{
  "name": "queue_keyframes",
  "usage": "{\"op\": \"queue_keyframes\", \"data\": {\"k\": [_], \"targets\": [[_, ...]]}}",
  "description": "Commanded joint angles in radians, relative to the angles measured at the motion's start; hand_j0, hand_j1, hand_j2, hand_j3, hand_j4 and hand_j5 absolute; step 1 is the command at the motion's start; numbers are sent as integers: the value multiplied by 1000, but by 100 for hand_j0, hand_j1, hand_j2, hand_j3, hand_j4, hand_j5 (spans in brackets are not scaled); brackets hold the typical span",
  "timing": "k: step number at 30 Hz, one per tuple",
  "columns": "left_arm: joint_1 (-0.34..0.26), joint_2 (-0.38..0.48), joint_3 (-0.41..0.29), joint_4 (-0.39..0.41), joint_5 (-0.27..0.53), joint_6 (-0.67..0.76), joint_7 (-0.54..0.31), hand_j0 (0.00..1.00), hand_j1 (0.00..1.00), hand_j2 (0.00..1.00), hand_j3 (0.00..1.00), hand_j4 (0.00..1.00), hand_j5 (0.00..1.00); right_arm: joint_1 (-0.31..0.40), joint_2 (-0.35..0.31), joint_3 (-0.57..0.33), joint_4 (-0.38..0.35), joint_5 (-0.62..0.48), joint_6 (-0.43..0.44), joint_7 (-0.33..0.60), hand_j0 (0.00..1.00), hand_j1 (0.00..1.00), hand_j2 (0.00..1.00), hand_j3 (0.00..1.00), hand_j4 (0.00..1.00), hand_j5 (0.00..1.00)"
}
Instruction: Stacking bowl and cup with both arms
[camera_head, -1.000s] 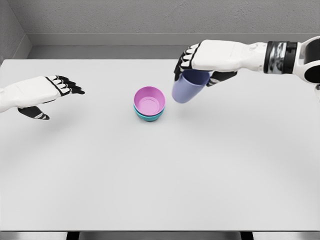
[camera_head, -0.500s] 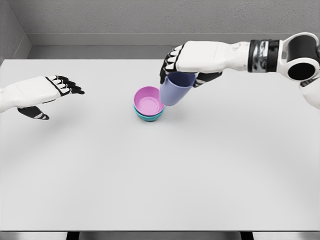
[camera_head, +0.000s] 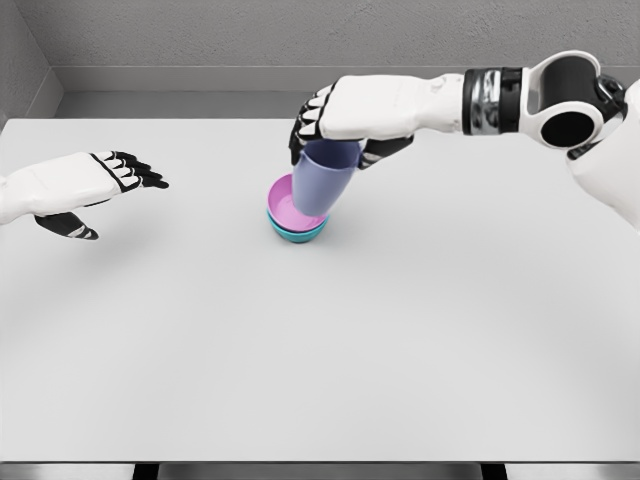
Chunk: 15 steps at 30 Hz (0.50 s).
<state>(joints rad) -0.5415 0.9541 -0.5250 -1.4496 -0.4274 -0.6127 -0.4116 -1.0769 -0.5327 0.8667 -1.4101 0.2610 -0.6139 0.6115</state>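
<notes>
While the right hand (camera_head: 345, 120) grips the cup (camera_head: 322, 178), open table (camera_head: 400, 340) surrounds the bowls (camera_head: 290, 222).

White-shelled arms; black-jointed fingers (camera_head: 128, 170); black-and-silver wrist band (camera_head: 492, 100)

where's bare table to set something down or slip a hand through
The white table is bare across its near half, and between the open left hand and the stacked pink bowl and teal bowl. Crowded there: the right hand holds a lavender cup above them.

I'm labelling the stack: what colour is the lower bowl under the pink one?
Teal; the lower bowl shows as a rim beneath the pink bowl, head view.
</notes>
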Motion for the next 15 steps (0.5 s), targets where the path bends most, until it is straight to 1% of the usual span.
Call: {"op": "queue_keyframes", "data": {"k": [1,7,9,13,15], "targets": [[0,2,0,0,6,2,1,100,100,100,100,100,100,0,16,11,14,-5,3,-1,67,67,67,67,67,67],[0,2,0,0,6,2,1,100,100,100,100,100,100,-11,39,25,62,-5,3,-1,67,67,67,67,67,67],[0,2,0,0,6,2,1,100,100,100,100,100,100,-20,57,25,86,-5,3,-1,67,67,67,67,67,67],[0,0,0,0,6,2,1,100,100,100,100,100,100,-28,79,25,111,-3,3,-1,67,67,67,67,67,67],[0,2,0,0,6,2,1,100,100,100,100,100,100,-32,80,25,129,-3,3,-1,67,67,67,67,67,67]]}}
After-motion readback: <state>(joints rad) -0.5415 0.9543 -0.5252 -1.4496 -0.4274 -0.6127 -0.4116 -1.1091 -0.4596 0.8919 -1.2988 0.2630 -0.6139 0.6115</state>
